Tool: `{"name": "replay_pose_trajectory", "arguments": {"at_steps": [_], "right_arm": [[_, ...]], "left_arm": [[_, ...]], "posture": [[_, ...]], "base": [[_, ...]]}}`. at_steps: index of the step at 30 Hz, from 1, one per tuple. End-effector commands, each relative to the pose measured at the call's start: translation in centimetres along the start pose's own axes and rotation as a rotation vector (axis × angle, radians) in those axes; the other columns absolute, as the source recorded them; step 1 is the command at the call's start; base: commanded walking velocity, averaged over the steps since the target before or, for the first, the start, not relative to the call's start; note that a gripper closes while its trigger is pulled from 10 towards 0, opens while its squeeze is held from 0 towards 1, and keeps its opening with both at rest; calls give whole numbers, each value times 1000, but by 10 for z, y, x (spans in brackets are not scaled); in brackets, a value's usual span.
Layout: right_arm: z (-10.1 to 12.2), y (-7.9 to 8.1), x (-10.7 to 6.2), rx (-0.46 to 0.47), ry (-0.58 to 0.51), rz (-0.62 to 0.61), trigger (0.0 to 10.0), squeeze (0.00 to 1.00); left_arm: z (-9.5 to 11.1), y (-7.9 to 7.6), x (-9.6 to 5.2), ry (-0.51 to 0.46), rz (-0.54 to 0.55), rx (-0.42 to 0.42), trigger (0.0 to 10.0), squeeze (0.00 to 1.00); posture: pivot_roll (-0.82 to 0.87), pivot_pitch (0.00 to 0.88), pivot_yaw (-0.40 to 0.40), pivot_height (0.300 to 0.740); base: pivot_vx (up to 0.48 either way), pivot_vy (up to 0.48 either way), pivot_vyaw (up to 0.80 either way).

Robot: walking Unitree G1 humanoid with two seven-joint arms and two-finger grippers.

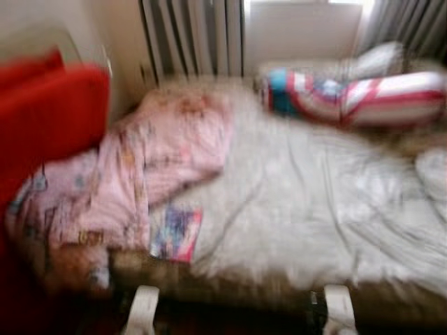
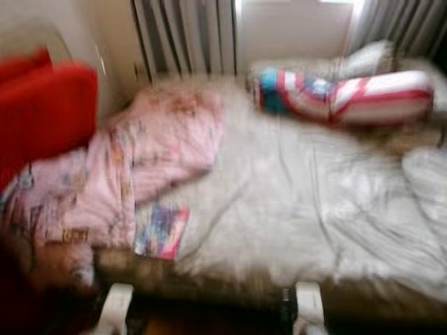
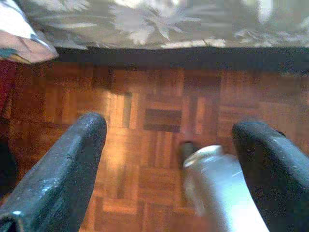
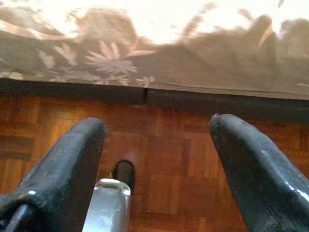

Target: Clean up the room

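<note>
Fingers of left gripper (image 3: 169, 169) spread apart, empty, hanging over parquet floor (image 3: 154, 106) beside bed edge. Fingers of right gripper (image 4: 157, 164) likewise apart, empty, above same floor. Head views blurred. Bed (image 1: 314, 202) under rumpled white sheet. Pink patterned blanket (image 1: 140, 167) bunched on bed's left part. Colourful booklet (image 1: 176, 234) at near edge, beside blanket. Striped red-white-blue pillow (image 1: 363, 94) at far right. Red cushion (image 1: 49, 112) at left.

Motion blur smears the bed (image 1: 300, 209), and the small colourful item (image 1: 176, 234) is unreadable.
</note>
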State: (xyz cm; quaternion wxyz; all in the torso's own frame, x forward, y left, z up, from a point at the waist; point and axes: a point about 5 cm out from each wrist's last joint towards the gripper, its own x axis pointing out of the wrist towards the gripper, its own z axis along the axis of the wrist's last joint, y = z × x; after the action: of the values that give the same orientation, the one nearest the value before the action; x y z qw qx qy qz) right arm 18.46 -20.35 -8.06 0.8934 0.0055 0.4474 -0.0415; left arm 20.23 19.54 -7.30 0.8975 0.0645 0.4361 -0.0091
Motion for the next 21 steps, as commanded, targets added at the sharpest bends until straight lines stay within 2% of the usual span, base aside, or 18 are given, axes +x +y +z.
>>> {"name": "replay_pose_trajectory", "arguments": {"at_steps": [1, 21], "right_arm": [[4, 6, 1, 4, -13, 15, 10000, 0], [4, 6, 1, 0, -10, 17, 10000, 0]], "left_arm": [[-4, 8, -1, 16, 20, 8, 10000, 0], [-5, 8, -1, 16, 23, -1, 10000, 0]], "posture": [[-67, 0, -10, 740], [-65, 0, -12, 740]], "base": [[0, 480, 0], [0, 465, 0]]}}
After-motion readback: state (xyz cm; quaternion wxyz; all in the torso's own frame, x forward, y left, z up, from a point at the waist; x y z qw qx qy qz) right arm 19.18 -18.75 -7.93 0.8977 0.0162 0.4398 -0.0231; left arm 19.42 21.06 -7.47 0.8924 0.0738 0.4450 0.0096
